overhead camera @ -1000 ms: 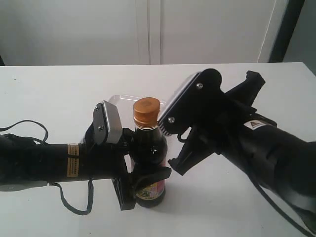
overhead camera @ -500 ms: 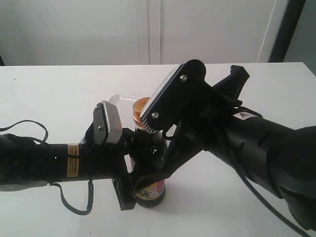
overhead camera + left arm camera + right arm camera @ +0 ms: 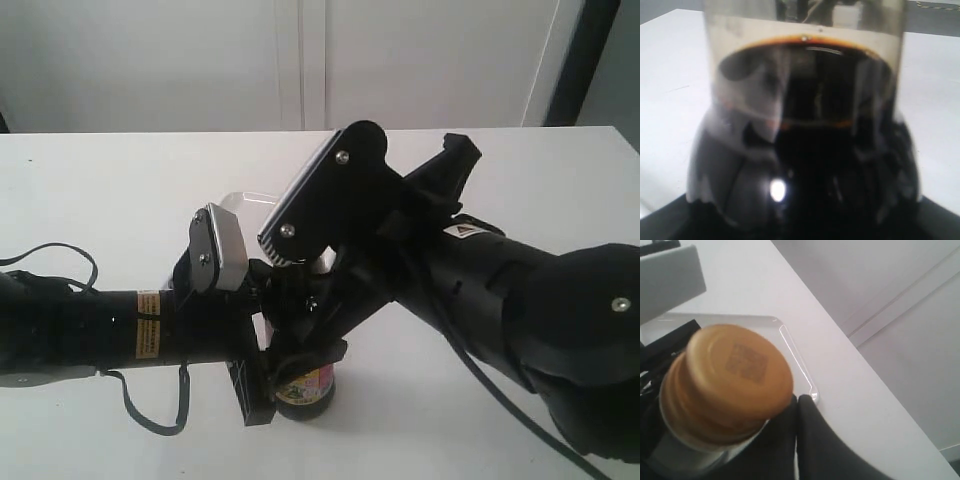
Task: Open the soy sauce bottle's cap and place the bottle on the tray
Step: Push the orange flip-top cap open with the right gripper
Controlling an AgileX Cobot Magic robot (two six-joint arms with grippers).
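The soy sauce bottle (image 3: 805, 150) stands upright on the white table, its dark liquid filling the left wrist view. My left gripper (image 3: 268, 365) is shut on its lower body; only the label's foot (image 3: 305, 383) shows in the exterior view. The copper-orange cap (image 3: 727, 375) sits closed on the neck in the right wrist view. My right gripper (image 3: 797, 400) is shut, its black fingers pressed together and lying against the cap's side, just below its rim. The right arm (image 3: 420, 260) hides the cap in the exterior view. The white tray (image 3: 790, 347) lies just behind the bottle.
A corner of the tray (image 3: 235, 203) peeks out behind the left wrist's grey camera block (image 3: 222, 250). The left arm (image 3: 90, 325) lies along the table with a loose cable (image 3: 60, 262). A white wall stands behind the table's far edge.
The right arm has swung left and forward over the bottle, so the cap, visible a second ago, is now hidden in the exterior view. The left arm and bottle have stayed put.
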